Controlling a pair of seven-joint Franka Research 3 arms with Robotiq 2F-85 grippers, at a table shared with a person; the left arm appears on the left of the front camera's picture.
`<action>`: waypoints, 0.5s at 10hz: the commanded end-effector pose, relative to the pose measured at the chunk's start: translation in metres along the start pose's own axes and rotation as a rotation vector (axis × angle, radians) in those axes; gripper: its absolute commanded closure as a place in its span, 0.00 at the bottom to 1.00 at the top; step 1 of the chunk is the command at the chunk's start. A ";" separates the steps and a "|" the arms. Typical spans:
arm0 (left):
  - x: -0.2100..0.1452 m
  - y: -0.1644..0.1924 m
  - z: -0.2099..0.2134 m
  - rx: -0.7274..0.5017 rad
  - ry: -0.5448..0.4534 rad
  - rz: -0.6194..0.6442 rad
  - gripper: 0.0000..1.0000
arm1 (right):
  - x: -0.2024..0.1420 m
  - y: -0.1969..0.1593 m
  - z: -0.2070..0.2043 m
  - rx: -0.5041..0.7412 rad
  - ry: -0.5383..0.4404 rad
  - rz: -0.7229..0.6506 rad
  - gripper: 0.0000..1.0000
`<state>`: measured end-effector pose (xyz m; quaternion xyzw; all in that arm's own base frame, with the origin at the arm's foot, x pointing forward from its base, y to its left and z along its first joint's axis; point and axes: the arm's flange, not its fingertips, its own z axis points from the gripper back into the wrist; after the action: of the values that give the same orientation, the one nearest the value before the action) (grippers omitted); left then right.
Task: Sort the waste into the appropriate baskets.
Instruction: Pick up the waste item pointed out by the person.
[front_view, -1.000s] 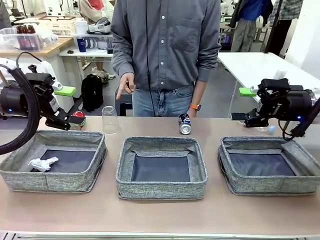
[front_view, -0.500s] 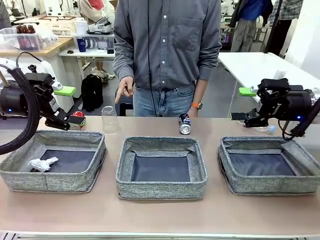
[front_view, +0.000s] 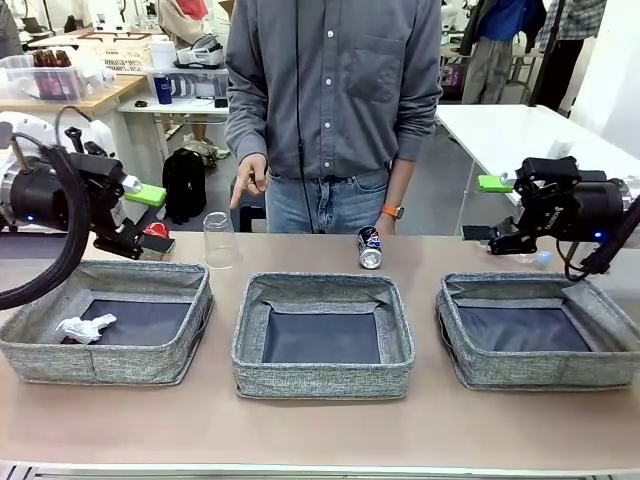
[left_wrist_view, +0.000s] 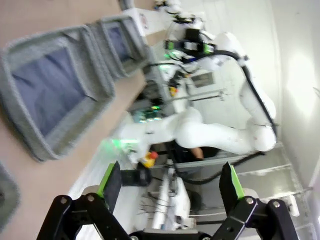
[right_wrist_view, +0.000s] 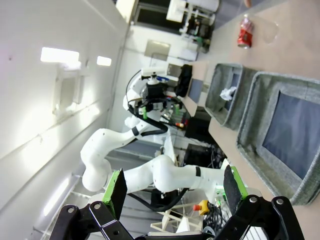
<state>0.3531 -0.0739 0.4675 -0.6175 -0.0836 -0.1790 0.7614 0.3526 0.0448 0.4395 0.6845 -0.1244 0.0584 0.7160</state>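
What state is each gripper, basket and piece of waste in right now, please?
Left gripper: open, fingers holding nothing.
Right gripper: open, fingers holding nothing.
Left basket: holds a crumpled paper wad.
Middle basket: empty.
Right basket: empty.
Clear cup: standing on the table.
Dark blue can: lying on its side.
Red can: on the table, outside the baskets.

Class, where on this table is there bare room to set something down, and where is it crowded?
Free: the table's front strip before the baskets; the back edge between clear cup and dark blue can; the middle basket and right basket floors. Crowded: back left, red can by the cup.
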 end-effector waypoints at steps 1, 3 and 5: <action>0.021 0.017 -0.003 0.126 -0.044 -0.303 0.00 | 0.000 0.000 0.001 0.003 0.006 0.025 0.00; 0.047 0.046 0.012 0.054 -0.286 -0.517 0.00 | 0.000 0.000 0.001 0.003 0.006 0.025 0.00; 0.079 0.065 0.035 0.063 -0.359 -0.567 0.00 | 0.000 0.000 0.001 0.003 0.006 0.025 0.00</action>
<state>0.4301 -0.0443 0.4479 -0.5570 -0.3765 -0.2492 0.6971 0.3526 0.0449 0.4393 0.6844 -0.1241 0.0585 0.7161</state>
